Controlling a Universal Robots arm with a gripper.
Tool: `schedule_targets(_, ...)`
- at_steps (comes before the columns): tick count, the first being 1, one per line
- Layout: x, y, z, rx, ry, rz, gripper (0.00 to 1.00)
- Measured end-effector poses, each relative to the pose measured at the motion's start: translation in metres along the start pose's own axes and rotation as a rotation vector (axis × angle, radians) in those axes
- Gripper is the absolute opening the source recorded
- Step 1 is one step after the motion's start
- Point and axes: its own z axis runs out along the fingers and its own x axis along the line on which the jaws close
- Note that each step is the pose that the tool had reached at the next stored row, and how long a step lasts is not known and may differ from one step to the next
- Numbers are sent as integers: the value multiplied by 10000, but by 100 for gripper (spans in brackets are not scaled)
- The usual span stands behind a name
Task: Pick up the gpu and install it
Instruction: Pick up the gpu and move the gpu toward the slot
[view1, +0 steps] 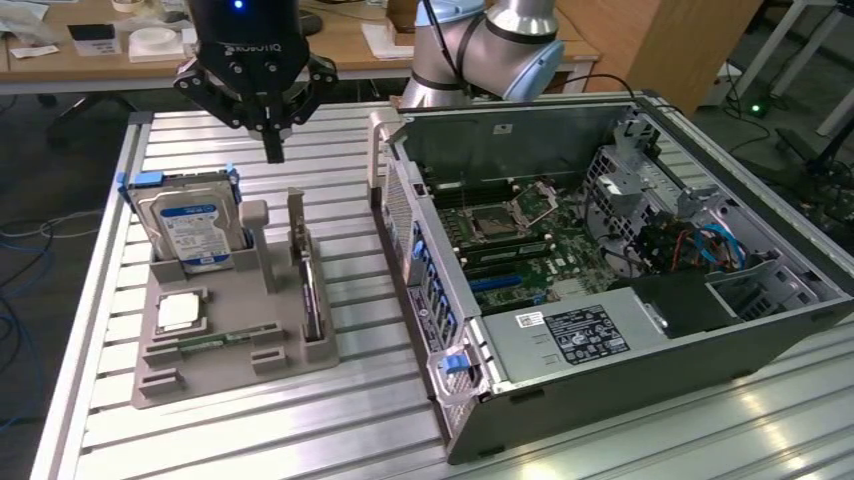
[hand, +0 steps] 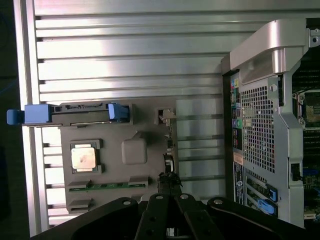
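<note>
The gpu stands on its long edge in a slot along one side of the grey holder tray, its pale bracket at the far end. In the wrist view the gpu appears edge-on as a thin dark strip. My gripper hangs well above the table, over the far end of the tray and close to the card's line. Its black fingers are pressed together, shut with nothing between them. The open computer case lies on its side at the exterior view's right of the tray, motherboard exposed.
The tray also holds a silver hard drive with blue clips, a square processor and a narrow green memory stick. The ribbed metal table carries everything. Desks and cables lie behind it.
</note>
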Motion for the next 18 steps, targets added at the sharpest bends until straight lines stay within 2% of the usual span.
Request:
schedule_targets(2, 0, 0, 0, 0, 0, 0, 11)
schedule_targets(3, 0, 0, 0, 0, 0, 0, 17)
schedule_targets(4, 0, 0, 0, 0, 0, 0, 17)
schedule_targets(7, 0, 0, 0, 0, 0, 0, 35)
schedule_targets(8, 0, 0, 0, -1, 0, 0, 35)
schedule_targets(10, 0, 0, 0, 0, 0, 0, 47)
schedule_targets(11, 0, 0, 0, 0, 0, 0, 47)
schedule_targets(14, 0, 0, 0, 0, 0, 0, 64)
schedule_targets(16, 4, 2, 4, 0, 0, -6, 64)
schedule_targets(17, 4, 2, 9, -1, 12, -46, 71)
schedule_targets(18, 4, 1, 18, -2, 32, -141, 71)
